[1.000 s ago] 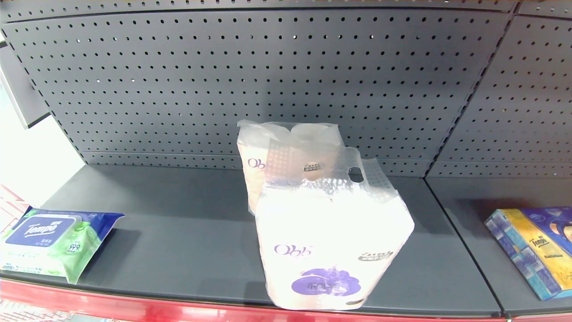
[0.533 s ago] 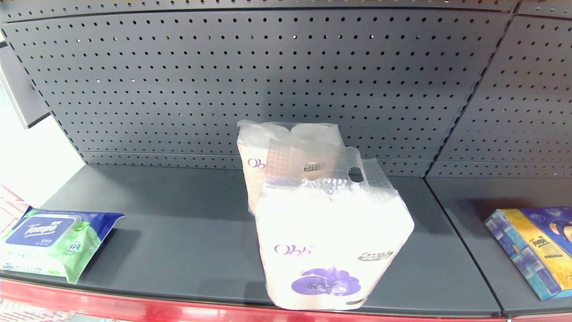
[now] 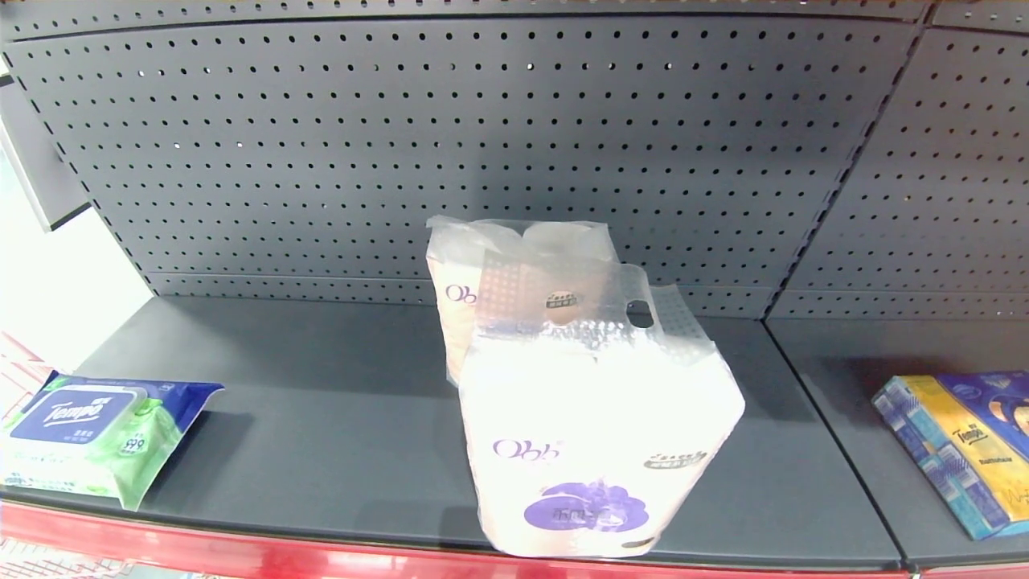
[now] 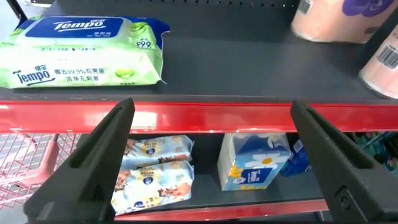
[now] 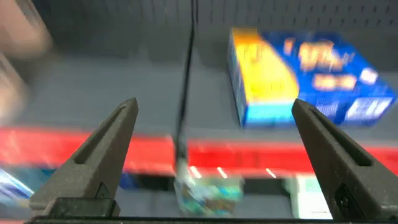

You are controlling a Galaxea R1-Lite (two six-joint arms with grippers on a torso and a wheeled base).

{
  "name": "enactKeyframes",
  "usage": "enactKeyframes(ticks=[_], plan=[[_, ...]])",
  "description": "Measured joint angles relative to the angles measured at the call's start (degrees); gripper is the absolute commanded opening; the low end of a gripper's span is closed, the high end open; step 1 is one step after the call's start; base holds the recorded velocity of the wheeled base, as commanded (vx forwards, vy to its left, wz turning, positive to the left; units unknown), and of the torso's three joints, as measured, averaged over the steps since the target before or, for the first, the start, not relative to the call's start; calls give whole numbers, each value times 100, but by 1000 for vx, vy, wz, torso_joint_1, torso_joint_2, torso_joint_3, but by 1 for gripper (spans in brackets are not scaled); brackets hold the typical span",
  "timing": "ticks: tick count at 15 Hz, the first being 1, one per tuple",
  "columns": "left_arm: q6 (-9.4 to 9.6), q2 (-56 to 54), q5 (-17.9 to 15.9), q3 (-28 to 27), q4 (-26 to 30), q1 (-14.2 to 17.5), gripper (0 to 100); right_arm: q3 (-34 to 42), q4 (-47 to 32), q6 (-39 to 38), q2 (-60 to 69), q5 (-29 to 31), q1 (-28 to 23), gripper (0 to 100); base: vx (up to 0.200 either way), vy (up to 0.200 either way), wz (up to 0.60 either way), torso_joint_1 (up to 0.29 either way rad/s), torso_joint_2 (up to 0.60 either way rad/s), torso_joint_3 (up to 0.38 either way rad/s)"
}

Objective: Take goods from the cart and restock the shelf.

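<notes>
Dark shelf [image 3: 321, 418] with a red front lip runs across the lower half of the head view. The pegboard back [image 3: 514, 145] fills the upper half.

Front toilet-roll pack [image 3: 599, 434], lower centre, stands upright at the front edge with its label facing out, so it looks already stocked. Second roll pack [image 3: 474, 281] is right behind it, in a row going back.

Blue-yellow tissue pack [image 3: 957, 450], lower right, lies flat in the next bay. It is kept apart by the shelf divider.

Wet-wipes pack [image 3: 96, 434], lower left, lies flat by the lip.

Left gripper [image 4: 211, 104] has its jaws wide apart and holds nothing. It sits low in front of the red lip [image 4: 211, 117], with the red wire cart [image 4: 25, 162] beside it. Judgement: it is idle, pointing level at the shelf front.

Right gripper [image 5: 214, 104] is also spread and empty. It faces the tissue pack's bay.
</notes>
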State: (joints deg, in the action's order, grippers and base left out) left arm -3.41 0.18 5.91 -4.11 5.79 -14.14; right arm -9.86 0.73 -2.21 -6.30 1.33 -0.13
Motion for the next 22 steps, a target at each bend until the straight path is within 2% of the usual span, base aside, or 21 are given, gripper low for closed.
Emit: enactKeyframes(ticks=[1,3,5,9,13,22], plan=[[0,0,-17,0,0,0,100,-703,22,-200,-533,0,-2,100,0,0,0,0,0,0],[0,0,-9,0,0,1,100,-1916,27,-24,-1855,-16,29,100,0,0,0,0,0,0],[7,0,2,0,0,0,100,-2583,-5,143,-3241,-35,283,100,0,0,0,0,0,0],[9,2,22,0,0,-2,100,-2444,-44,-318,-5339,-46,1289,100,0,0,0,0,0,0],[22,2,16,0,0,-2,100,-2321,-52,-414,-6390,-33,2113,100,0,0,0,0,0,0],[68,0,38,0,1,0,100,-2402,-41,-419,-7274,233,2993,100,0,0,0,0,0,0]])
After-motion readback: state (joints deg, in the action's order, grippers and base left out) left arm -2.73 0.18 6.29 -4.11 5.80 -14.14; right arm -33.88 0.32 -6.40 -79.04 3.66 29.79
